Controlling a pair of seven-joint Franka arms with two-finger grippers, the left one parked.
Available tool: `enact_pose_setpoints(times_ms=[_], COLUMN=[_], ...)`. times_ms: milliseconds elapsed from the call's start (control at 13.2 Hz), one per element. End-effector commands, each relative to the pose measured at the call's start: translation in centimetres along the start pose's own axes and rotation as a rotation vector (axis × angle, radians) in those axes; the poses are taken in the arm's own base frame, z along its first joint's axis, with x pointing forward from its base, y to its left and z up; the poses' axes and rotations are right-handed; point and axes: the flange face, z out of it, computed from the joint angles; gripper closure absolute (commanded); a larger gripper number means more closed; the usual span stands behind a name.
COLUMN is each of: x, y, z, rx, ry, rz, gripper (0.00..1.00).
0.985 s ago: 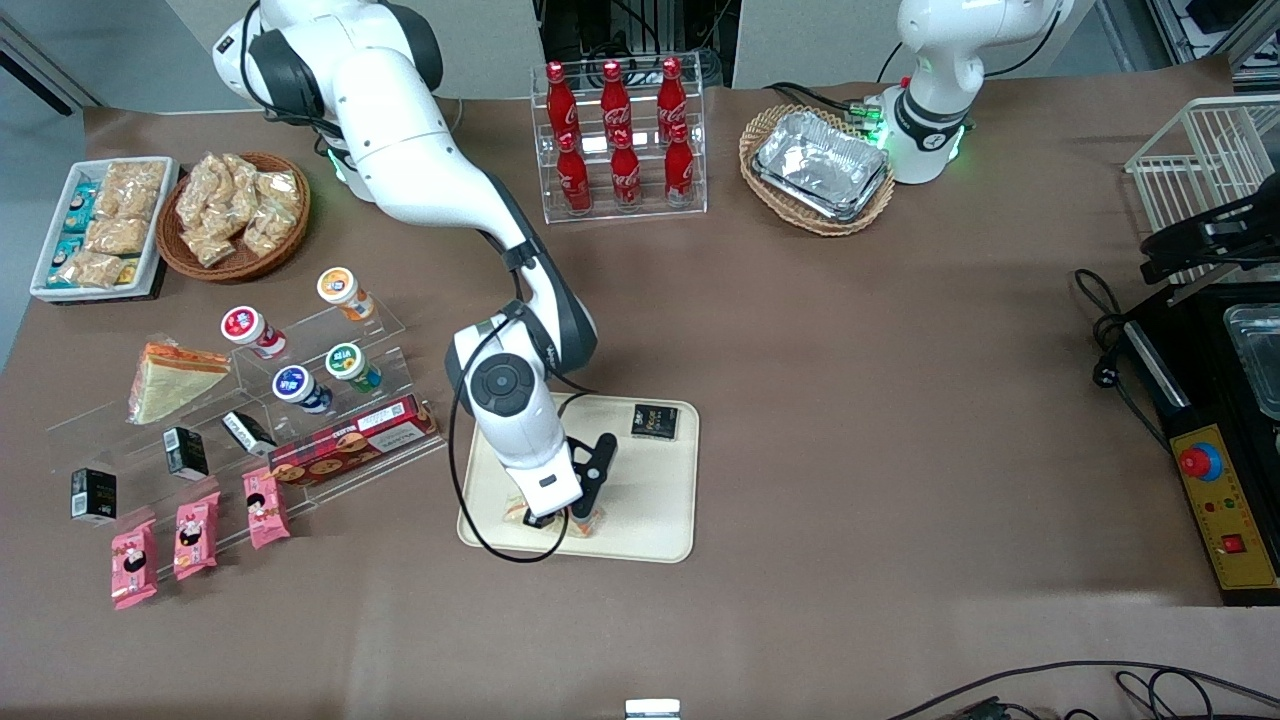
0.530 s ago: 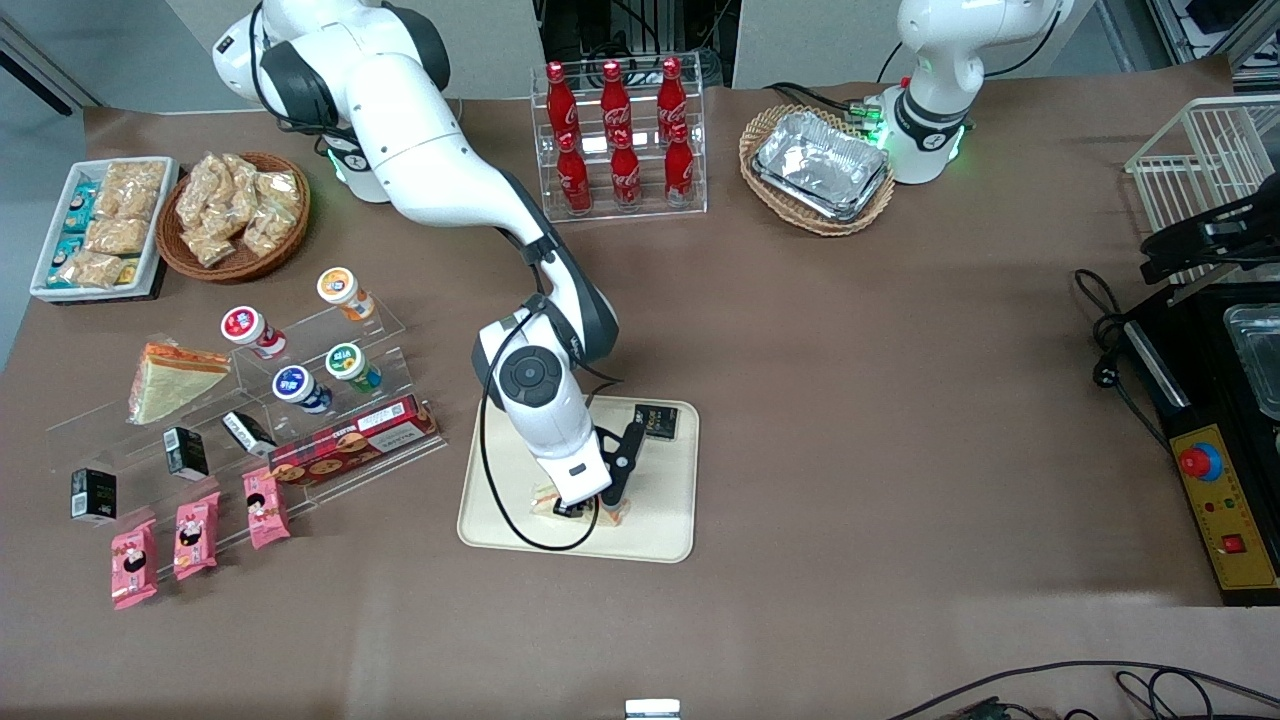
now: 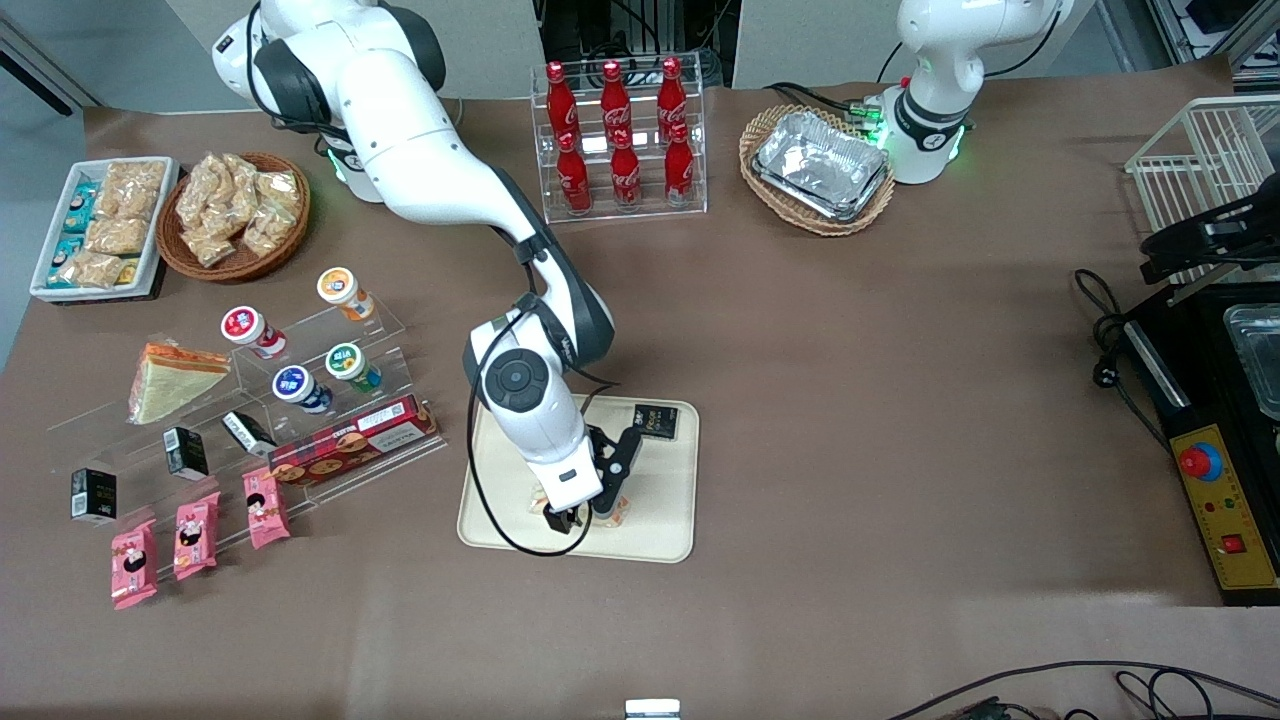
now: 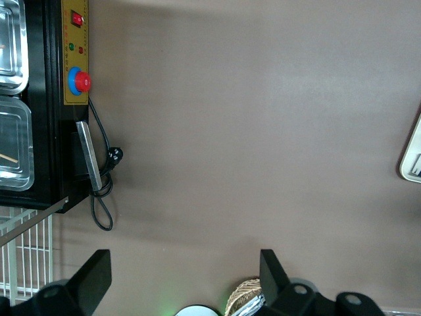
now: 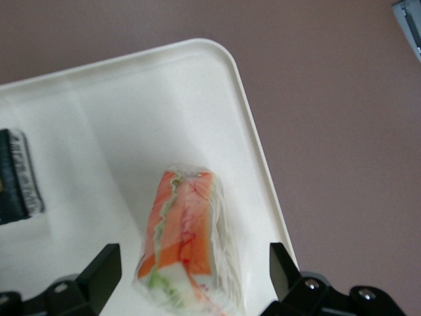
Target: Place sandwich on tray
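Front view: gripper is seen low over the tray, with the sandwich lying on the tray beneath it, largely masked by the wrist. A small black packet occupies the tray corner farther from the camera.

Right wrist view: jaws are shown spread wide, the fingertips clear of the sandwich, which rests flat on the tray near its rim, orange filling upward. Release is judged done; this separation is hidden in the front view.

Left wrist view: only an edge of the tray is visible, along with the black machine and baskets.
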Motion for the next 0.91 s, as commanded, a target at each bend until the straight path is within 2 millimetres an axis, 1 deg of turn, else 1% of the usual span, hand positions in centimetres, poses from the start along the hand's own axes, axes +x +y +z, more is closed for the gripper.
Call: enact_pose_setpoints(times_ms=[0, 76, 152, 227, 379, 455, 530, 606, 682, 758, 833], x=[0.6, 0.0, -0.7, -1.1, -3.4, -5.0, -7.0, -9.0, -11.6, -14.6, -17.5], y=[0.6, 1.5, 2.1, 2.0, 3.2, 3.9, 4.9, 5.8, 7.1, 8.5, 9.5], z=[-7.9, -10.9, -14.4, -17.5, -24.1, -27.3, -30.3, -32.9, -35.1, -37.9, -40.1], rx=[0.083, 0.102, 0.128, 0.153, 0.193, 0.213, 0.226, 0.238, 0.247, 0.252, 0.261], ry=[0.024, 0.020, 0.020, 0.012, 0.002, -0.005, -0.005, -0.007, -0.013, -0.006, -0.010], rz=[0.049, 0.085, 0.129, 0.169, 0.280, 0.338, 0.392, 0.431, 0.485, 0.542, 0.600], gripper=[0.00, 0.00, 0.00, 0.00, 0.00, 0.00, 0.00, 0.00, 0.00, 0.00, 0.00])
